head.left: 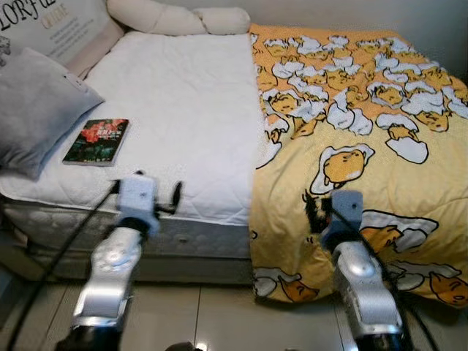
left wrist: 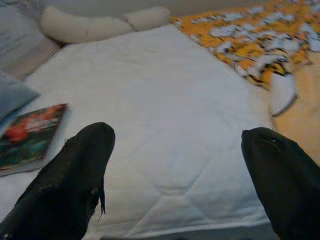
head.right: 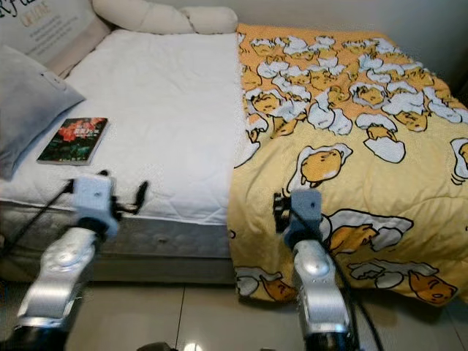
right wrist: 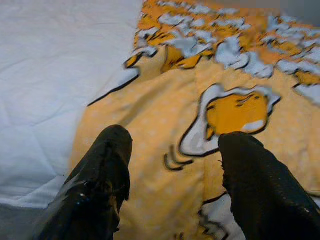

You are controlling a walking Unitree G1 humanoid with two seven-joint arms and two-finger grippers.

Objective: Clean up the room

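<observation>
A yellow blanket [head.left: 365, 131] printed with cartoon eggs covers the right half of the bed and hangs over its near edge. The left half shows the bare white quilted mattress [head.left: 183, 95]. A book [head.left: 96, 140] with a dark, red-flowered cover lies flat near the mattress's left edge. My left gripper [left wrist: 177, 165] is open at the bed's near edge, pointing over the white mattress, with the book off to its left. My right gripper [right wrist: 175, 150] is open just above the blanket's hanging front part, close to the blanket's left border, holding nothing.
A grey pillow [head.left: 33, 110] leans at the bed's left side beside the book. A long cream pillow [head.left: 175, 18] lies along the head of the bed, next to a lettered cushion [head.left: 58, 25]. Tiled floor [head.left: 219, 314] runs in front of the bed.
</observation>
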